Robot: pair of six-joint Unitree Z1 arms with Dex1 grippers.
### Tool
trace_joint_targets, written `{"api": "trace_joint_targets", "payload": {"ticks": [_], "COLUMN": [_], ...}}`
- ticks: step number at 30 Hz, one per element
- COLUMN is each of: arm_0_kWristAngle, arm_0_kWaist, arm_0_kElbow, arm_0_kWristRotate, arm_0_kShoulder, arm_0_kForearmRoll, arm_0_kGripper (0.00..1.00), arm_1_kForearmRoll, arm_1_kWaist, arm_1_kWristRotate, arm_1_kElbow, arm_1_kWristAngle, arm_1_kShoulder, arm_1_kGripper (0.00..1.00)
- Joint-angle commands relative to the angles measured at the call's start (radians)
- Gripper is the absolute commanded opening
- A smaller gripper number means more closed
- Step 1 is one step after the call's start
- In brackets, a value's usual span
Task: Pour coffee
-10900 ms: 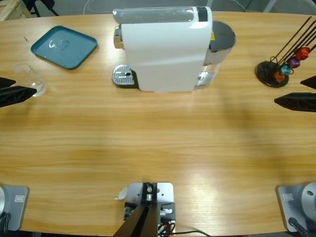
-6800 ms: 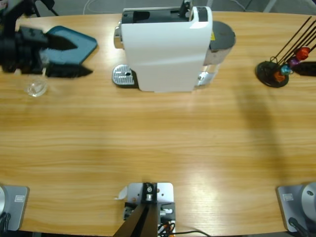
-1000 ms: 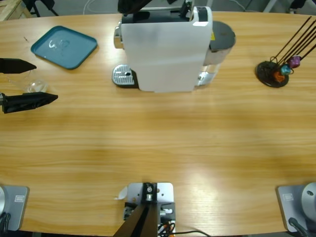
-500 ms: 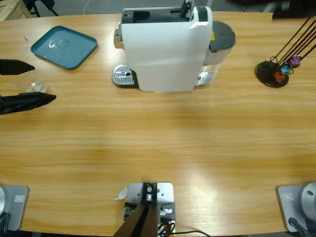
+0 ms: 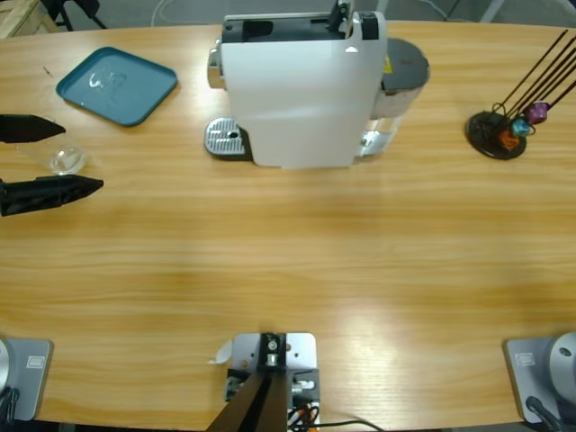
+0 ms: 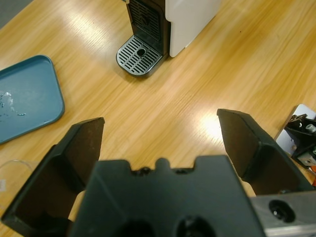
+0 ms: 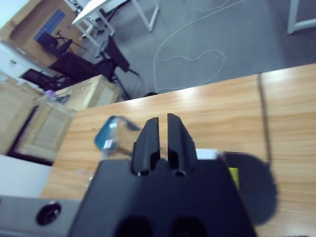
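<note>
Left edge of the high view: a clear glass cup point(image 5: 65, 159) stands on the tabletop point(image 5: 288, 270) below the wide-open, empty left end effector point(image 5: 49, 155). Likely light, slippery, fragile; grip its wall squarely. Coffee not discernible. Right end effector point(image 7: 159, 143): closed, empty.

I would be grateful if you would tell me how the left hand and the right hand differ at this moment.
The left hand is wide open; the right hand is shut, holding nothing. The left hand hovers at the table's edge with the small glass on the tabletop below it, while the right hand is outside the high view, raised above the coffee machine. Both are black and two-fingered.
</note>
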Motion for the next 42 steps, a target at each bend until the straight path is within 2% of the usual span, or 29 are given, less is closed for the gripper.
{"api": "trace_joint_targets", "payload": {"ticks": [1, 6, 20, 32, 36, 42], "arm_0_kWristAngle": [0.001, 0.002, 0.001, 0.002, 0.002, 0.002], "arm_0_kWaist": [-0.006, -0.006, -0.006, -0.006, -0.006, -0.006], "arm_0_kElbow": [0.073, 0.086, 0.102, 0.104, 0.104, 0.104], "arm_0_kWristRotate": [-0.012, -0.016, -0.022, -0.022, -0.022, -0.025], "arm_0_kShoulder": [-0.012, -0.019, -0.032, -0.023, -0.026, -0.027], "arm_0_kForearmRoll": [-0.007, -0.009, -0.007, -0.009, -0.009, -0.008], "arm_0_kGripper": [0.991, 0.991, 0.991, 0.991, 0.991, 0.991], "arm_1_kForearmRoll": [-0.080, -0.084, -0.129, -0.120, -0.120, -0.105], "arm_1_kWaist": [0.088, 0.109, 0.104, 0.174, 0.173, 0.143], "arm_1_kWristRotate": [0.070, 0.071, 0.035, 0.026, 0.044, 0.051], "arm_1_kElbow": [0.012, 0.004, -0.041, -0.023, 0.017, 0.039], "arm_1_kWristAngle": [0.079, 0.087, 0.154, 0.207, 0.244, 0.246], "arm_1_kShoulder": [0.079, 0.095, 0.273, 0.393, 0.457, 0.508], "arm_1_kGripper": [0.000, 0.000, 0.000, 0.000, 0.000, 0.000]}}
